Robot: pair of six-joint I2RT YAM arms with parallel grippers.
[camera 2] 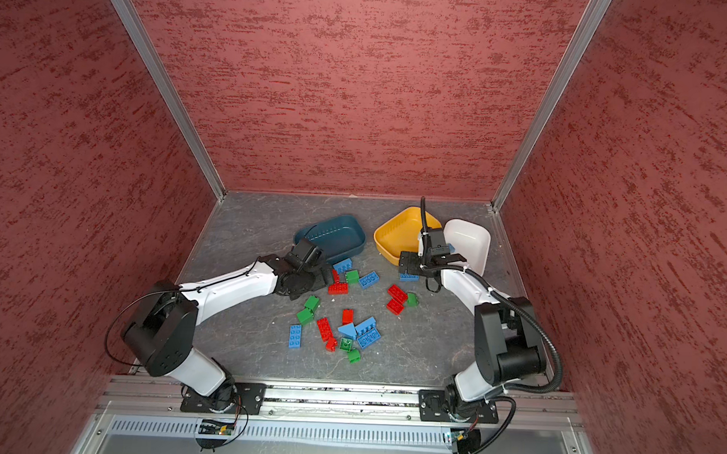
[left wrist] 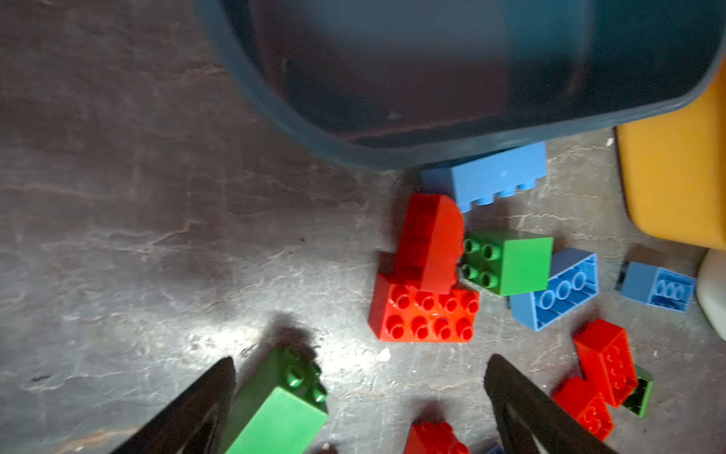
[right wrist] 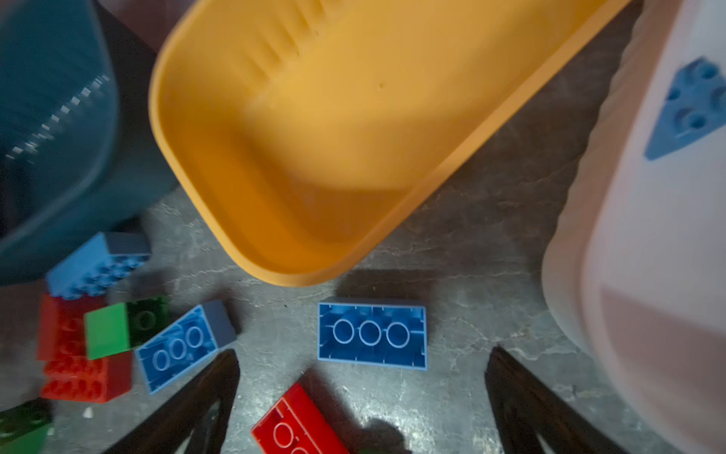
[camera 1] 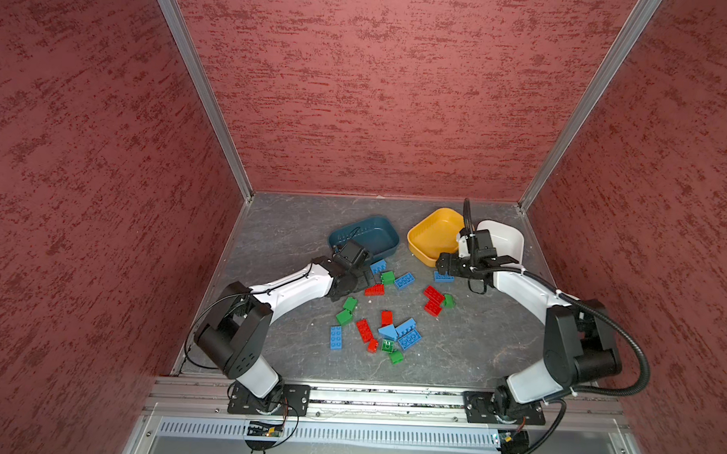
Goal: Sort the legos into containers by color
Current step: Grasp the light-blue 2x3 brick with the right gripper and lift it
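Teal tub (camera 1: pixel 374 236), yellow tub (camera 1: pixel 428 238) & white tub (camera 1: pixel 507 239) at far side of table (camera 1: pixel 294 242); 1 blue brick (right wrist: pixel 693 102) in white tub. L gripper (left wrist: pixel 360 361): fingers wide apart, empty, green brick (left wrist: pixel 275 412) just beside 1 finger. R gripper (right wrist: pixel 363 351): wide apart, empty, upside-down blue brick (right wrist: pixel 372 334) just ahead. Other legos (camera 1: pixel 392 320) loose mid-table.

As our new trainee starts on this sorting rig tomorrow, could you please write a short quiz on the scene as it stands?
1. True or false: the yellow tub holds no brick.
2. Which tub holds a light blue brick? A teal tub; B yellow tub; C white tub.
3. Fill in: the right claw stands ___, gripping nothing.
Key: 1 true; 2 C; 3 open.
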